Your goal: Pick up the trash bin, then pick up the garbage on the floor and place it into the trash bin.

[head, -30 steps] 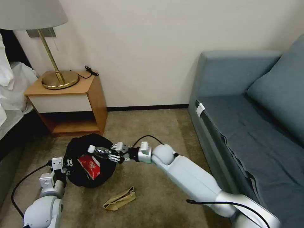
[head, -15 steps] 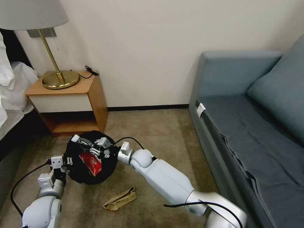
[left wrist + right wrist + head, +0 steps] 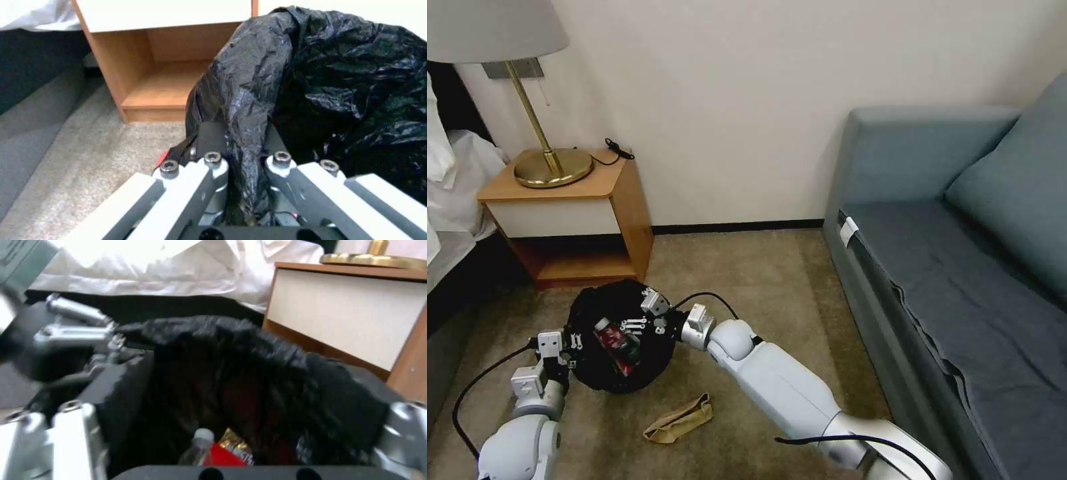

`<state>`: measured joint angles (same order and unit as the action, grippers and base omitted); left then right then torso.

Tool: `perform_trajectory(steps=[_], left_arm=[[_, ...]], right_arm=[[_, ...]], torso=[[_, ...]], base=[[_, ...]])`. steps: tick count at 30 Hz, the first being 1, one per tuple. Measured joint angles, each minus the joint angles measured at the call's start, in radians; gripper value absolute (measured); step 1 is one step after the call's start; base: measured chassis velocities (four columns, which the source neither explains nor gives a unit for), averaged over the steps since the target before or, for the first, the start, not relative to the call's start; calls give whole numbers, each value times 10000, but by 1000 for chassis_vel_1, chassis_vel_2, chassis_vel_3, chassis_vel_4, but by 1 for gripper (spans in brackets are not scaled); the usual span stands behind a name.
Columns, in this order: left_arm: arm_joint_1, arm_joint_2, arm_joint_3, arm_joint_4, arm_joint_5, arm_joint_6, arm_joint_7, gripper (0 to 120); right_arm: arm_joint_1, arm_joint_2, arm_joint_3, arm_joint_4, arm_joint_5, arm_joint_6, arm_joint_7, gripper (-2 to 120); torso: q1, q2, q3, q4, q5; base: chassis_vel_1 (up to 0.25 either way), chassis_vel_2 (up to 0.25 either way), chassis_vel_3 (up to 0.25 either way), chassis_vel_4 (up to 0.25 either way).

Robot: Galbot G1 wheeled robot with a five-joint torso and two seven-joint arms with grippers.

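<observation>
Head view: my left gripper point(image 3: 572, 344) is pinching the 9 o'clock rim of the round black-bagged trash bin point(image 3: 620, 380), steadying it for drops; my right gripper point(image 3: 642, 319) is hovering released above.
Left wrist view: my jaws are clenching the folded black liner point(image 3: 242, 110).
Right wrist view: the small clear bottle point(image 3: 196, 446) is lying inside, beside the red snack packet point(image 3: 227, 456).
Floor: the crumpled tan paper bag point(image 3: 679, 420) is waiting at 5 o'clock.

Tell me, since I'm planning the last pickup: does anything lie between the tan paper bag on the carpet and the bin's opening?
Nothing on the carpet does. The paper bag lies on open floor just in front of the trash bin. Over the opening, though, sits the open right gripper, above the bottle. The left gripper clamps the rim.
</observation>
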<state>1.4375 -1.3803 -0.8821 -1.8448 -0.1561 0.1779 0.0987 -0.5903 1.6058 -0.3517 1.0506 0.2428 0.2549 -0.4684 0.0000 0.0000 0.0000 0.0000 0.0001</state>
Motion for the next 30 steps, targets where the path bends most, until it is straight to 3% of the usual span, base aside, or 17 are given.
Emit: perform_trajectory(steps=[2,3,4,8,11,13,17,18,25,30], left_arm=[[8,36,-70,0,-60,-5,0,4],[24,106,-209,101,-122,-106,19,4],[24,106,-209,101,-122,-106,19,4],[71,240,-506,444,-361,-188,22,4],[93,295,-587,502,-444,-190,12,4],[96,343,-665,511,-536,-186,-43,4],[83,350,-690,511,-610,-159,-116,4],[45,351,-717,545,-721,-85,-250,4],[26,329,-715,569,-734,-37,-296,4],[9,283,-684,510,-782,-11,-465,4]], right_arm=[[-26,-153,-19,168,-33,-177,-268,97],[-71,-573,64,482,-134,-813,-1179,99],[-71,-573,64,482,-134,-813,-1179,99],[-233,-1353,389,824,-811,-1695,-2787,100],[-330,-1528,520,814,-1080,-1886,-3273,100],[-479,-1655,771,740,-1596,-2199,-4191,100],[-552,-1682,893,702,-1844,-2322,-4640,100],[-703,-1701,1041,616,-2242,-2486,-5284,100],[-1053,-1582,1151,157,-3308,-2337,-5818,100],[-1232,-1221,1291,-519,-5137,-1669,-5836,100]], torso=[[0,0,0,3,2],[0,0,-1,2,3],[0,0,-1,2,3],[0,0,0,-3,0],[0,0,0,-1,-1],[0,0,0,-1,0],[0,0,0,-1,1],[0,0,0,-1,0],[0,0,-1,-1,0],[0,0,0,-1,0]], base=[[0,0,0,0],[0,0,0,0],[0,0,0,0],[0,0,0,0],[0,0,0,0],[0,0,0,0],[0,0,0,0],[0,0,0,0],[0,0,0,0],[0,0,0,0]])
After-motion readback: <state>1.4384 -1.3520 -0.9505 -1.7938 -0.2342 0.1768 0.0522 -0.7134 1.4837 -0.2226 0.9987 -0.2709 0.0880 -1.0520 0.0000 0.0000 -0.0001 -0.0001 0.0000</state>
